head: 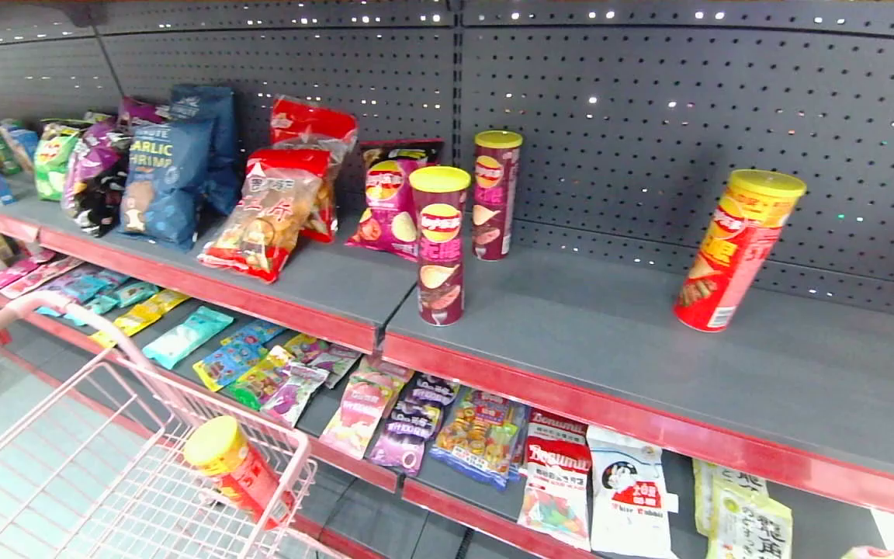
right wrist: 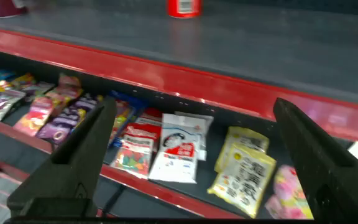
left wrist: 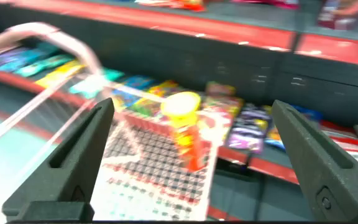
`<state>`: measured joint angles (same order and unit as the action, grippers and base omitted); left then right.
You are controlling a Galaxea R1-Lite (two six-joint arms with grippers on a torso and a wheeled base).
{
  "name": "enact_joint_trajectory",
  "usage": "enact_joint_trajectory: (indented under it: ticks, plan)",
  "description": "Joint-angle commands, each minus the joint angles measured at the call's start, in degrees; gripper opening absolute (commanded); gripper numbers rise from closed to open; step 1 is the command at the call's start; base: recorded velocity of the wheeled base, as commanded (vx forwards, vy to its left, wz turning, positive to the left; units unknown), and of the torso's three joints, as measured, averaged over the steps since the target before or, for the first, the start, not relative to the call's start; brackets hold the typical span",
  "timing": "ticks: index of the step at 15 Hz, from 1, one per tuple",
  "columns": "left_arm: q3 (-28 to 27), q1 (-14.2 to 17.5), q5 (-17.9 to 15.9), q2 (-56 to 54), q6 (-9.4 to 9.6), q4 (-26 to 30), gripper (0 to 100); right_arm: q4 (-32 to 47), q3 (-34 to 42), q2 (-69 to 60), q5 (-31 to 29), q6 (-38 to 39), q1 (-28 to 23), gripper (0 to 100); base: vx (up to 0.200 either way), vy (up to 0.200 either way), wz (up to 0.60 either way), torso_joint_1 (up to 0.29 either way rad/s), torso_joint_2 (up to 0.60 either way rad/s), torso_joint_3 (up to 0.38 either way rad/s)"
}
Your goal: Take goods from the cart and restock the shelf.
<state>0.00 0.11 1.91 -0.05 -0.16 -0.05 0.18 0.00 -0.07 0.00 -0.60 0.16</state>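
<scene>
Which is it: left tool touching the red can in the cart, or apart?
Apart. Left wrist view: the open left tool hangs short of the red can standing in the cart, clear gaps on both sides.

The shelf (head: 610,341) is recorded as grey with a red edge, backed by a dark grey panel (head: 649,116) dotted with small holes. The front can (head: 441,244) and rear can (head: 495,194) are noted as maroon, the right can (head: 734,248) as red, all lidded yellow. The cart (head: 199,397) is found pink and gridded, the cart can (head: 233,466) red, lidded yellow.
</scene>
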Motion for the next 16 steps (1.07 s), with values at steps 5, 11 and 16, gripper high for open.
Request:
enact_joint_trajectory:
  ticks: [5,11,16]
  plan:
    - [0.00,0.07,0.11,0.05,-0.02,-0.04,100,-0.01,0.00,0.07,-0.09,0.25,0.02,100,0.000,0.000,0.24,0.000,0.00,0.002]
    - [0.00,-0.02,0.02,0.05,-0.02,-0.04,100,-0.01,0.00,0.07,-0.09,0.33,0.02,100,0.000,0.000,0.00,-0.041,0.10,0.054]
    - [0.00,0.07,0.02,0.05,-0.02,0.05,100,-0.01,0.00,0.07,-0.09,0.42,0.02,100,0.000,0.000,0.00,-0.146,0.36,0.215]
